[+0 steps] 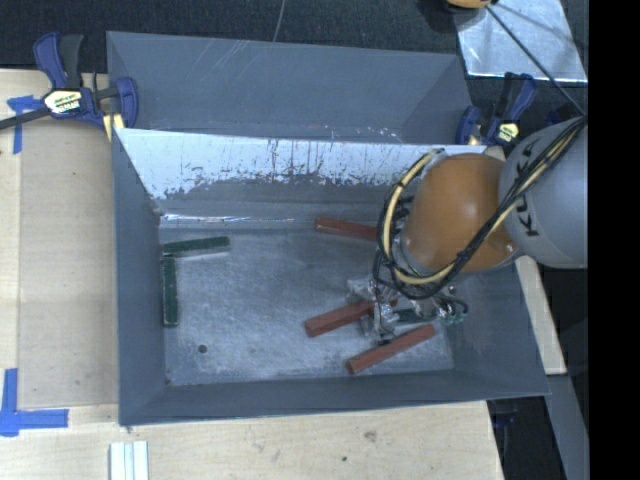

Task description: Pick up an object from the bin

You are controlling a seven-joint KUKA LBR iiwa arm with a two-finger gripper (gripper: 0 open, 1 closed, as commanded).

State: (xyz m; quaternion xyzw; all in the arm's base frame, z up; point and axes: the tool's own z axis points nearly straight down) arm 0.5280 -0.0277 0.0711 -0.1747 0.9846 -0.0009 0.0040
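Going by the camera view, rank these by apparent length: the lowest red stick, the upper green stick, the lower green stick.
1. lowest red stick: clearly the longest.
2. upper green stick and lower green stick: they look alike in length, so I do not rank one over the other.

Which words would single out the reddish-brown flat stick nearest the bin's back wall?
Look at the right half of the grey metal bin, where the gripper is down. Of three flat reddish-brown sticks there, it's the back stick, close under the rear wall. The middle stick and front stick lie at the gripper; this one lies apart.
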